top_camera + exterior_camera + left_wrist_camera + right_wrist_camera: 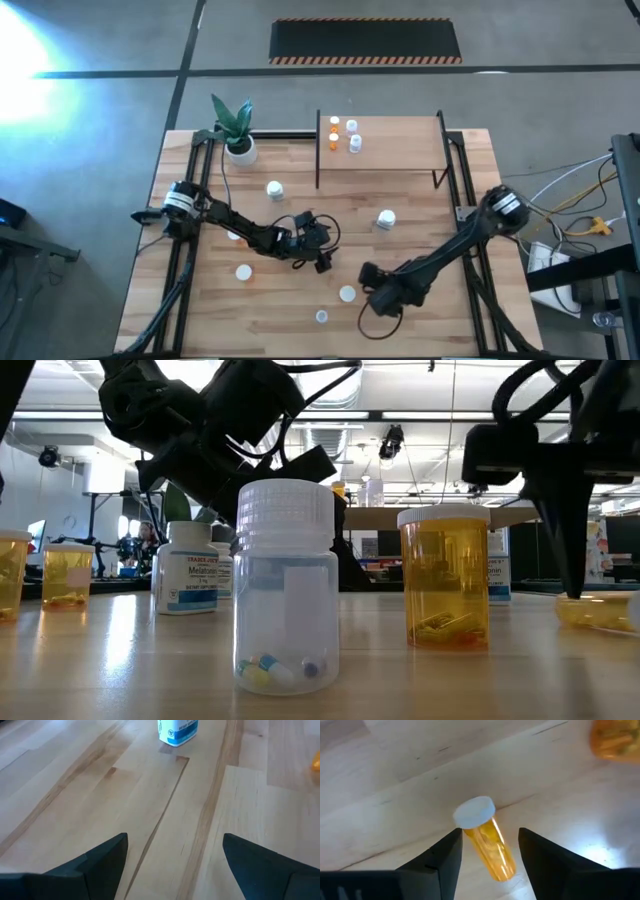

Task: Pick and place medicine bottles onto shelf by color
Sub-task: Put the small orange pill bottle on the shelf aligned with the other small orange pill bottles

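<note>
Right pincer point(487, 852) low near the worktop's point(420, 210) front edge, fingers apart, straddling an orange bottle point(485, 840) lying on its side with the white cap pointing away from the wrist. No squeeze on it yet. Round body on a smooth board: likely to roll or squirt out if the fingers close off-centre or catch the cap first. One fingertip seems just about against the cap, so a nudge could spin the bottle out of the gap. Grabbed lying down, likely to end up tilted and topple when set on the shelf point(385, 150).

Left pincer point(172, 857) waiting near the middle of the worktop, fingers wide apart, empty, with a white bottle point(177, 730) ahead of it.

A clear bottle point(321, 317) and a white-capped one point(347, 294) close by the right arm near the front edge: could be knocked on the lift. Shelf at the back edge already carrying a few bottles at its left end.
</note>
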{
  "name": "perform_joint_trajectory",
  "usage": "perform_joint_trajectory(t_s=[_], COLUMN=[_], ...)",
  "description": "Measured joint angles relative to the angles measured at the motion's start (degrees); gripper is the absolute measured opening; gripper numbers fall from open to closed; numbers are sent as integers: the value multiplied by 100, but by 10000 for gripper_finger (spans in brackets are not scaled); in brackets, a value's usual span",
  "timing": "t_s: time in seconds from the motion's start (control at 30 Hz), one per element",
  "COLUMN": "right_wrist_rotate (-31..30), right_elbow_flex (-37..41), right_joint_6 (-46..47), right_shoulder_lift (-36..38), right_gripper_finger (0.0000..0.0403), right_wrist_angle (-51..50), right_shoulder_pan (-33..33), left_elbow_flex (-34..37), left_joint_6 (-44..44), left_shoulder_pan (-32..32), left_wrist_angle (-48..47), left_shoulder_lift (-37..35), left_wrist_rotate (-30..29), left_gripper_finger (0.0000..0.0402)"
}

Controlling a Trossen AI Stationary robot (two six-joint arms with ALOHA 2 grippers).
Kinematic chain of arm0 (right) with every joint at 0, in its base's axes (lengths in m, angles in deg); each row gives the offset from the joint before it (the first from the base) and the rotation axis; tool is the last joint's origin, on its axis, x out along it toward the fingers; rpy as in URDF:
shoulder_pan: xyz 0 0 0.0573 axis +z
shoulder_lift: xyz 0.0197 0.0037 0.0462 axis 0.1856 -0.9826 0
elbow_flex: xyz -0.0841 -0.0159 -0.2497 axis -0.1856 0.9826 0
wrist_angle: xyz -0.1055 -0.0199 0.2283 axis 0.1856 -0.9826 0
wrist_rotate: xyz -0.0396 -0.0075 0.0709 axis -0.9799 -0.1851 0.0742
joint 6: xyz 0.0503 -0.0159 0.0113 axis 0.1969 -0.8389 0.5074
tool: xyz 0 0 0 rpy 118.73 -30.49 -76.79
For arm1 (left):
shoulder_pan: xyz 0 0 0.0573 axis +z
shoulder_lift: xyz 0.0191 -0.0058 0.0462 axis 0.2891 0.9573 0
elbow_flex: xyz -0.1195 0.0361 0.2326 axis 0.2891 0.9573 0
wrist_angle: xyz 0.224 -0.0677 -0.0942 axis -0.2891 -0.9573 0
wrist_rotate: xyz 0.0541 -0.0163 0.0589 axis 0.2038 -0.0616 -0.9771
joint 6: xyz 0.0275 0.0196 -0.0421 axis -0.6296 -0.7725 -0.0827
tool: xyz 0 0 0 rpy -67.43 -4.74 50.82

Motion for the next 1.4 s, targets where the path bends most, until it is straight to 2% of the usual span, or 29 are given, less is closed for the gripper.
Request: perform_joint_trajectory(t_s=[0.17, 0.27, 0.33, 0.43, 0.57, 0.67, 0.8, 0.87, 1.0, 1.1, 1.27, 1.4], right_wrist_rotate=[-1, -2, 25, -73, -296, -853, -1226, -1246, -1262, -1255, -1252, -1253], right_elbow_flex=[-135, -50, 145, 759, 1941, 2868, 3885, 4287, 4880, 5138, 5289, 5473], right_joint_6=[383, 1062, 1629, 2389, 3411, 3983, 4245, 4212, 3927, 3653, 3517, 3842], right_shoulder_lift=[-304, -283, -139, 355, 1333, 2034, 2718, 2972, 3225, 3243, 3153, 2767], right_gripper_finger=[149, 118, 94, 62, 50, 56, 60, 60, 61, 61, 61, 61], right_wrist_angle=[-193, -166, 1, 593, 2178, 3646, 5537, 6428, 7902, 8790, 9012, 9196], right_shoulder_pan=[-2, -39, -91, -155, -162, -176, -286, -371, -508, -544, -544, -544], left_elbow_flex=[0, 0, 0, 0, -36, -167, -473, -625, -925, -1082, -1116, -1067], left_joint_6=[-1, -54, -165, -706, -2040, -2770, -3457, -3627, -3653, -3378, -3069, -3002], left_shoulder_pan=[0, -4, -51, -227, -498, -624, -620, -614, -573, -471, -338, -310], left_wrist_angle=[-1, 6, 55, 380, 1417, 1812, 1764, 1650, 1278, 1352, 1438, 1507], left_shoulder_lift=[0, 0, 0, 0, 0, -2, -2, -2, -2, -2, -2, -2], left_wrist_rotate=[0, -68, -404, -1036, -1210, -856, 651, 1100, 1154, 1077, 1010, 1014], left_gripper_finger=[309, 309, 309, 309, 309, 309, 308, 304, 287, 271, 246, 238])
